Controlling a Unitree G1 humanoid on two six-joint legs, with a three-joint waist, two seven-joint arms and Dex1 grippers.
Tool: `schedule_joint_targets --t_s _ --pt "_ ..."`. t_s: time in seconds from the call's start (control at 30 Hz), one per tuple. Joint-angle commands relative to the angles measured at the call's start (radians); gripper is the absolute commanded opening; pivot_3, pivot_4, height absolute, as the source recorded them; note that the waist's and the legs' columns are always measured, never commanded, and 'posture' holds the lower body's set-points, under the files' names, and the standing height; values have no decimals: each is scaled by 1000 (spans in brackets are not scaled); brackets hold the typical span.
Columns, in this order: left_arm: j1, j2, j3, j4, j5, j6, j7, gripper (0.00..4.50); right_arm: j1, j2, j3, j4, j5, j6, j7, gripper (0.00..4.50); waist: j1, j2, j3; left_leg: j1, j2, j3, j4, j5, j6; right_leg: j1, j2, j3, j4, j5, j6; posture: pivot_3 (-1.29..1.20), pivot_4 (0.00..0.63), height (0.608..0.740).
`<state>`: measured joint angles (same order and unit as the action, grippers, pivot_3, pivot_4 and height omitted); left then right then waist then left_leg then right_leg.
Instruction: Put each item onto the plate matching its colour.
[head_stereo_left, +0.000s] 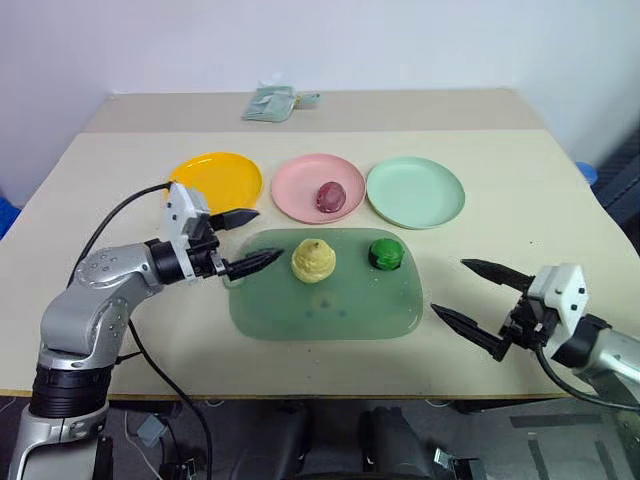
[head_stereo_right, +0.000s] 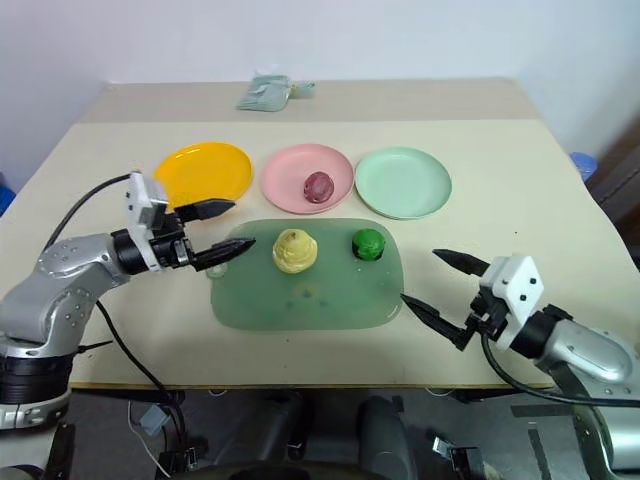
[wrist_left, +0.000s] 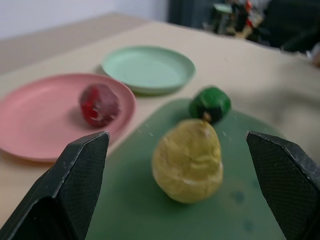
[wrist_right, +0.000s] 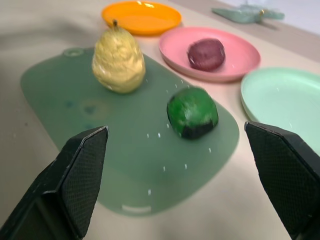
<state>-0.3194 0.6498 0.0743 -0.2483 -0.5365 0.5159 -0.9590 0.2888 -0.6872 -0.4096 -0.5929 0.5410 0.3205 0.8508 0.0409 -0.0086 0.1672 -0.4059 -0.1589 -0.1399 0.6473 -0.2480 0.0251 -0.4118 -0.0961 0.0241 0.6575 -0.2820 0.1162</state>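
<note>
Maroon ball (head_stereo_left: 330, 196) already resting on the pink plate (head_stereo_left: 300, 182); yellow pear (head_stereo_left: 313, 260) and green ball (head_stereo_left: 385, 253) sitting on the green board (head_stereo_left: 320, 310), pear toward its orange-plate (head_stereo_left: 215, 180) side, ball toward its mint-plate (head_stereo_left: 415, 192) side. Left gripper (head_stereo_left: 248, 240) at the board's left edge and right gripper (head_stereo_left: 478, 295) off its right corner, both spread wide and holding nothing. Probably light, hard plastic toys: ball smooth and prone to rolling, best pinched across its middle; pear lumpier, best taken around the fat lower body.
</note>
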Motion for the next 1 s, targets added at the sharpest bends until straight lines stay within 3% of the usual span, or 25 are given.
schedule_joint_targets --t_s 0.03,0.33,0.6,0.77,1.0 --pt "-21 -3 -59 41 87 -95 -8 4481 -6 -6 -28 -53 26 6 -24 4500 -1 0 0 0 0 0 0 0 0 0 0 0 0 0 0 0 150 740" --pt "-104 -143 -176 184 224 -198 73 4481 -25 -5 -26 -81 44 29 -75 4500 0 0 0 0 0 0 0 0 0 1 0 -1 -2 0 0 0 150 740" --pt "-111 -213 -227 229 242 -200 70 4481 -33 -14 -25 -135 62 70 -116 4500 -1 0 0 0 0 0 0 0 0 1 0 -1 -2 0 0 0 150 740" --pt "-126 -240 -223 301 257 -238 69 3146 -63 -22 -18 -125 69 83 -122 4500 1 0 0 0 0 0 0 0 0 1 0 -1 -2 0 0 0 150 740" --pt "-116 -293 -127 330 234 -297 177 3146 -82 -22 -4 -119 64 84 -122 4500 0 0 0 0 0 0 0 1 -1 1 0 -1 -3 0 0 0 150 740"
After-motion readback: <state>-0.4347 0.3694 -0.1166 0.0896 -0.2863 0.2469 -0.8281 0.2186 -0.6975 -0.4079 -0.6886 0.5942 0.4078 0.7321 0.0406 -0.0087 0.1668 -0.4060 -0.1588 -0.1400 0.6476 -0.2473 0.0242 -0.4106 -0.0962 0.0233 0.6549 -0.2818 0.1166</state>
